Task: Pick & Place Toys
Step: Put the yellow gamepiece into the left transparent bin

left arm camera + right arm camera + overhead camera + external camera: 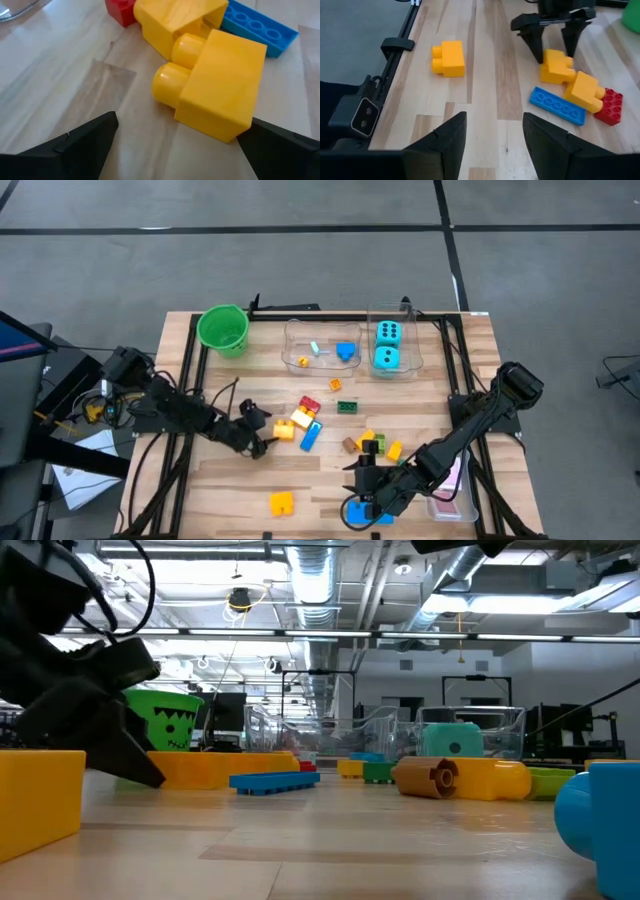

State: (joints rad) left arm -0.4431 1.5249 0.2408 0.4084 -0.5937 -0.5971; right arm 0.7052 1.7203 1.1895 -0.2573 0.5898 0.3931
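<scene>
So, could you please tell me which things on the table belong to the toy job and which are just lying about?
Toys for the job:
yellow block in front of the open left end effector
long blue block
red block
lone yellow block
cyan dice

Just lying about:
green bucket
clear tubs

I'm watching from straight overhead, taking in the whole table (330, 480) and both arms. My low camera is sitting at tabletop height, facing the room. My left wrist camera is peering forward close over the boards, the right one from higher up; both are sharing the yellow block (215, 90) (555, 67).
</scene>
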